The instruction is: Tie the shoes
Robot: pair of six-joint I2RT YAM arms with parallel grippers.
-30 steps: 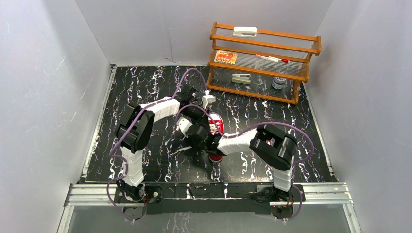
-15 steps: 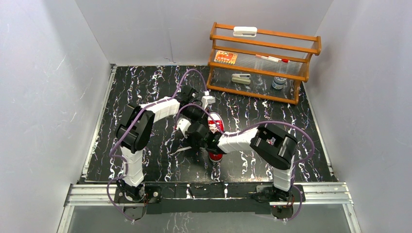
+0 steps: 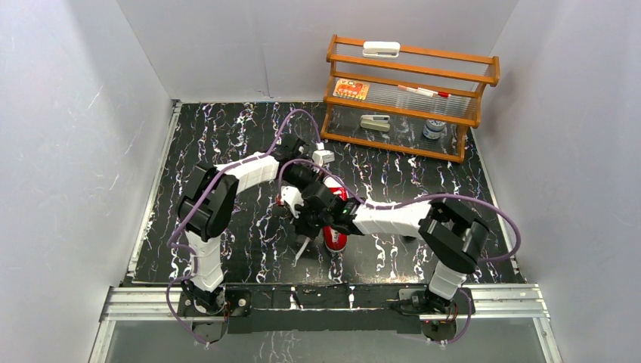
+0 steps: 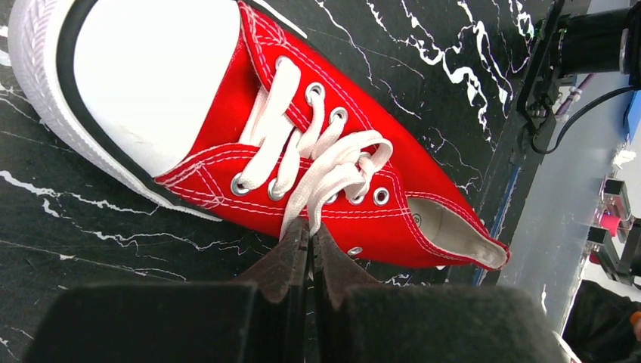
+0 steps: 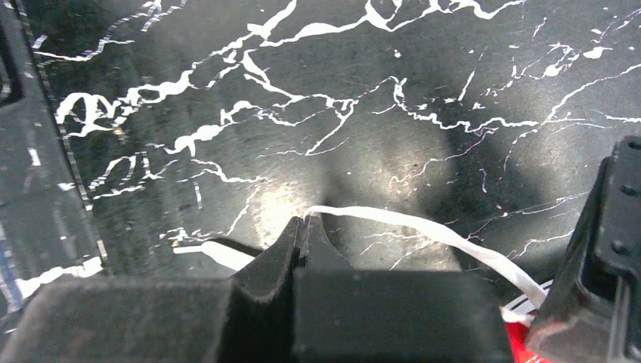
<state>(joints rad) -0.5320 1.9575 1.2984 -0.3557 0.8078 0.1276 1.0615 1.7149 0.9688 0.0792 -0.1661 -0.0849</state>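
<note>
The red sneaker (image 4: 412,189) stands on its sole on the black marbled table (image 3: 227,136). It is on the near side of the wooden rack (image 3: 412,98), below the rack's left end and well apart from it. Its white toe cap and sole are in plain sight from my left wrist, and its white laces (image 4: 325,162) are threaded through the eyelets and bunched loosely over the tongue, with no bow.

My left end effector (image 4: 308,233) hangs just beside the sneaker's flank, its jaws pressed together on a strand of the white laces running down from the upper eyelets. My right end effector (image 5: 305,227) is low over the table, farther from the rack than the sneaker. Its jaws are pinched tight on another strand, which trails back across the table toward the sneaker.
</note>
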